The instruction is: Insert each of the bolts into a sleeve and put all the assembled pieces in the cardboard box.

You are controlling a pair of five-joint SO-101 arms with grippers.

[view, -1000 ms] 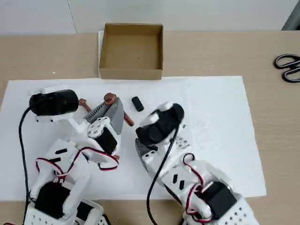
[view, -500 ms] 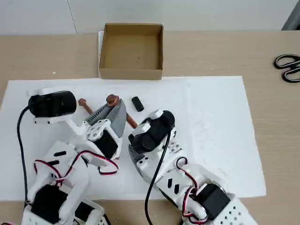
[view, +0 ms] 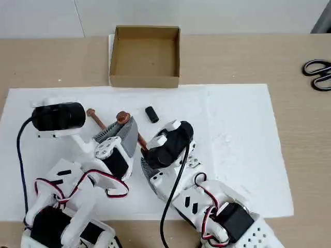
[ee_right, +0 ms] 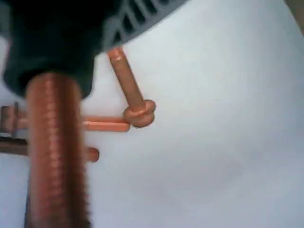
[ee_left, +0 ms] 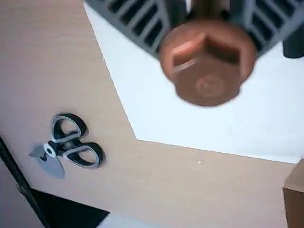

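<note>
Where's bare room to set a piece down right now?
Free: the paper's right half, between right arm and scissors. Crowded: between box and arms, where the sleeve, loose bolt and left gripper with its held bolt cluster.

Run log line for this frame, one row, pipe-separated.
left hand: holds bolt | right hand: holds sleeve on that bolt's shaft | paper: spare sleeve, loose bolt | box: no pieces in yet

1 pair of black-handled scissors (view: pixel 316 74) is lying on the wooden table (view: pixel 258 57), just beyond the white paper sheet's (view: pixel 243 113) far right corner.
</note>
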